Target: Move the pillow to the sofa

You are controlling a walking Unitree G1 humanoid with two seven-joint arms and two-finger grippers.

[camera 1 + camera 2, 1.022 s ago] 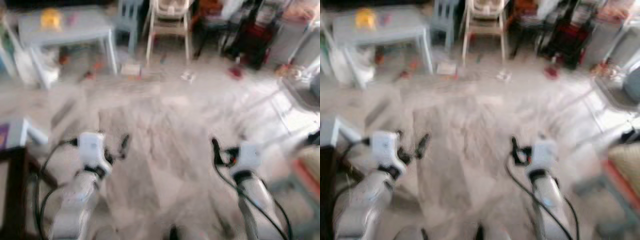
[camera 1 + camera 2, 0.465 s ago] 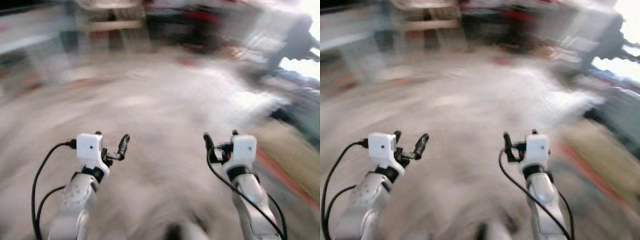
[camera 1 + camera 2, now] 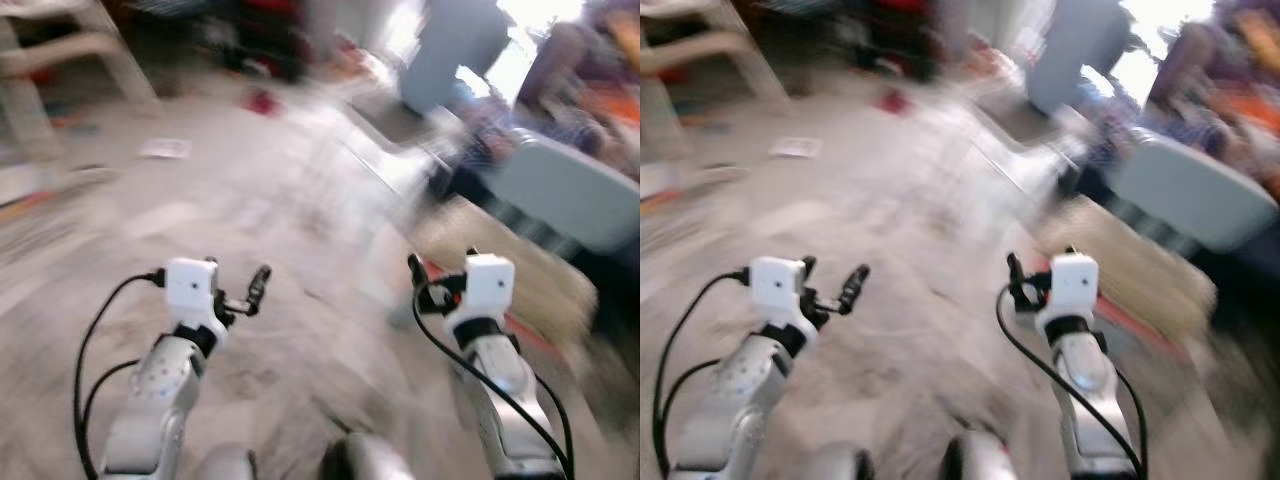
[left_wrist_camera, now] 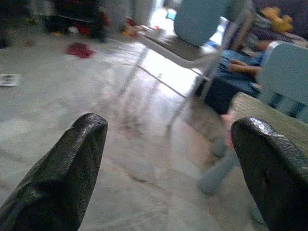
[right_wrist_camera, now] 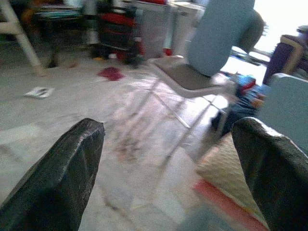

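The robot is out on the open floor (image 3: pixel 250 200), both arms held forward at about waist height, and the head views are smeared with motion blur, so I take it that it is walking or turning. The left gripper (image 3: pixel 252 291) hovers over bare floor with nothing in it; from its wrist camera the two black fingers (image 4: pixel 62 178) stand well apart with only floor between them. The right gripper (image 3: pixel 420 288) is just as empty, its fingers (image 5: pixel 62 178) spread wide in its own wrist view. Ahead and to the robot's right stands a pale blue chair (image 5: pixel 211 43) on thin metal legs, and beyond it, near the bright window, some blue upholstered furniture (image 3: pixel 570 195) that may be the sofa, though the blur keeps me from being sure. Near the right arm a woven tan cushion with a red edge (image 3: pixel 500 260) lies on a small pale blue chair. I take this cushion to be the pillow, and neither gripper carries it. So, as I judge it, the job has hardly begun: the pillow has yet to be grasped and carried, and the placing on the sofa is all still ahead.
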